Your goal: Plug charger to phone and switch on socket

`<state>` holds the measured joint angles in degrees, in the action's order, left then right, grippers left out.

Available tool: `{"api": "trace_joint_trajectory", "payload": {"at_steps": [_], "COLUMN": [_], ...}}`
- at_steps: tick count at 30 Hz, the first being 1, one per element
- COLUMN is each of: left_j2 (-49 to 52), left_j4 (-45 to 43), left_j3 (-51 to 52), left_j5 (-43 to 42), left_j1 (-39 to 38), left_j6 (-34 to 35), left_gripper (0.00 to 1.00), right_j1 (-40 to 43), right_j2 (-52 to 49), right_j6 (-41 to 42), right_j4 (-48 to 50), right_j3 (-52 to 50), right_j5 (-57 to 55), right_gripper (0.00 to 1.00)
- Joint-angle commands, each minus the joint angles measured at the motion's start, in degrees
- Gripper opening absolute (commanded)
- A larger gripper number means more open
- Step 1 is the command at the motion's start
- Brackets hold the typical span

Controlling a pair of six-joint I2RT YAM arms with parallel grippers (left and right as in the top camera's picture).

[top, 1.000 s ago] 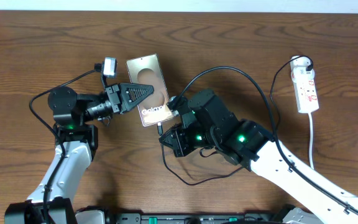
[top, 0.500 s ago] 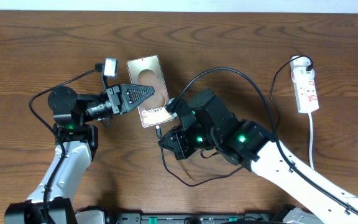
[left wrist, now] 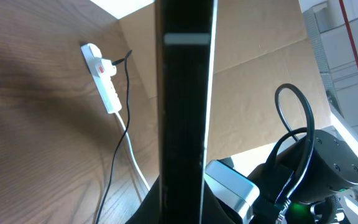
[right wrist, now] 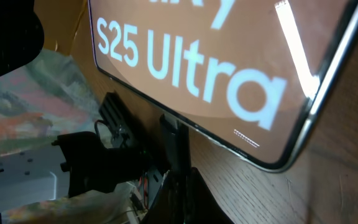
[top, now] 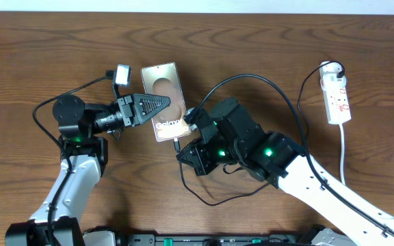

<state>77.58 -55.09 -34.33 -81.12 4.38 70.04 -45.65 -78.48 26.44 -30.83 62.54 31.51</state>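
We see the left gripper [top: 164, 104] clamped on the one phone [top: 159, 80], centre-left. The right gripper [right wrist: 178, 186] pinches the one charger [right wrist: 174, 138] tip at the phone's lower edge, seemingly inserted. One socket [top: 337, 99] lies far right.

The table [top: 265, 41] is dark brown wood with a strong wavy grain and a low satin sheen. The phone [top: 160, 76] has a glossy bronze face that mirrors the light, and in the right wrist view its rim looks like polished metal. The socket [top: 338, 99] is smooth white plastic with a slight shine, and its cord is the same white. The charger [top: 248, 76] has a thin, matt black, rubbery-looking cable. The left gripper [top: 166, 102] is matt black plastic with a ribbed surface. Behind the table, the left wrist view shows matt brown cardboard [left wrist: 253, 74].
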Motion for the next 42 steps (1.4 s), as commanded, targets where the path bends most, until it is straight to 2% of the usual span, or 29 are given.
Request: {"api": "trace_joint_trajectory", "payload": {"at_steps": [1, 42], "left_j2": [-0.4, -0.4], "left_j4": [-0.7, -0.7], "left_j3": [-1.6, -1.6], "left_j5": [-1.0, -0.9], "left_j1": [-0.2, -0.2], "left_j6": [-1.2, 0.5], "left_gripper": [0.07, 0.07], "right_j1": [0.3, 0.3], "right_j2": [1.1, 0.9], "right_j6": [-1.2, 1.1], "right_j4": [0.0, 1.4], "right_j3": [-0.1, -0.1], "right_j5": [0.2, 1.1], "right_gripper": [0.01, 0.01]}}
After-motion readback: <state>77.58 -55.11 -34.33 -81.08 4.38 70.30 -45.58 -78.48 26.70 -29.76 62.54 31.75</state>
